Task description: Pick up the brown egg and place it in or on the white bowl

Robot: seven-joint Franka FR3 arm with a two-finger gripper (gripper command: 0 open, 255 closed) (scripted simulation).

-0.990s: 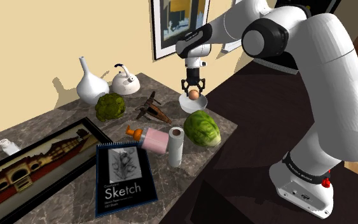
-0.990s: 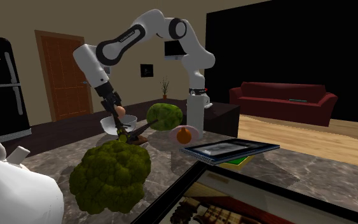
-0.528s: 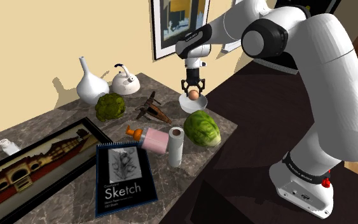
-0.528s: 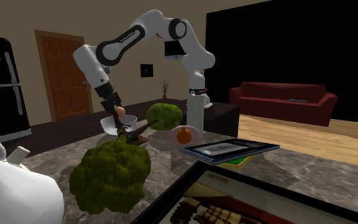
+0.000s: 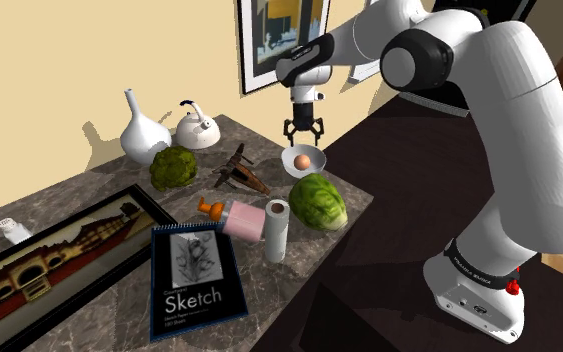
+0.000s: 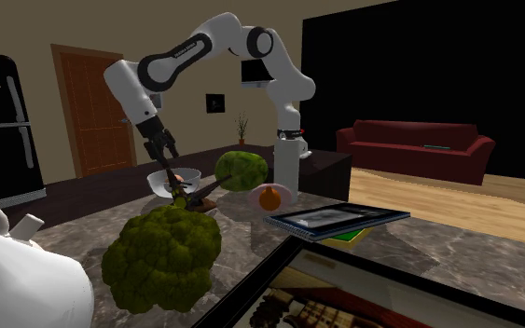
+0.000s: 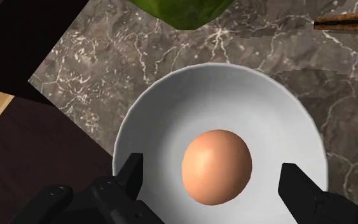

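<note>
We begin at the gripper (image 5: 305, 134): its two black fingers (image 7: 131, 179) stand wide apart and hold nothing. Straight ahead of them, in the direction the hand looks, the brown egg (image 7: 217, 167) lies about midway between the two fingertips. A clear strip of white shows on each side of it, so neither finger touches it. In the shoulder view the fingertips hang a little above the egg, apart from it and not around it. Its long axis seems to run across the line that joins the fingertips, but from nearly above the egg looks almost round, so we are not sure of this. The egg rests inside the white bowl (image 7: 171, 95), near its middle, and the bowl's rim passes just outside each fingertip. We judge that the placing is done and that the coming move is a retreat. Because the egg is under the gap and not beside a finger, a straight pull back along the hand's own axis should leave it alone. A drift to either side could bring a finger against the rim. Beyond the bowl is the dark marbled counter (image 7: 88, 70) on which it stands. Farther ahead of the fingers are a green leafy head (image 7: 174, 11), near the bowl but apart from it, and a brown wooden piece (image 7: 346, 20).
</note>
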